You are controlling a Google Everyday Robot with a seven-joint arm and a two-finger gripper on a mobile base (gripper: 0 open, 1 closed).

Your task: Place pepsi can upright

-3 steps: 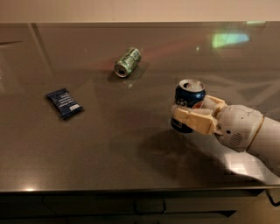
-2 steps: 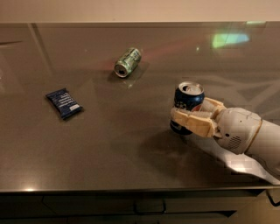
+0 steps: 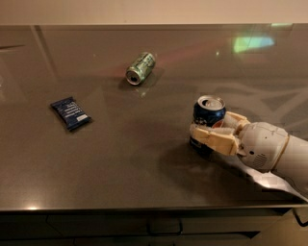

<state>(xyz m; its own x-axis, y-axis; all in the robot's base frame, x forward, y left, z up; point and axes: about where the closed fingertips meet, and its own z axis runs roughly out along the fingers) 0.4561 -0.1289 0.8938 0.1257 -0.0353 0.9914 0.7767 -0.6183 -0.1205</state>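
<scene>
Slightly lower than a second ago, the gripper (image 3: 210,128) releases the pepsi can (image 3: 209,112), which stands upright right of centre on the table (image 3: 144,173). A green can (image 3: 140,68) lies at upper centre, and a blue packet (image 3: 70,113) at left.

- Place: kitchen or break-room counter.
- Evidence: long glossy dark stone worktop (image 3: 144,168); dark cabinet fronts (image 3: 120,229) beneath; pale wall (image 3: 144,10) behind.
- Claw (image 3: 208,129): right side of worktop, releasing pepsi can (image 3: 209,111).
</scene>
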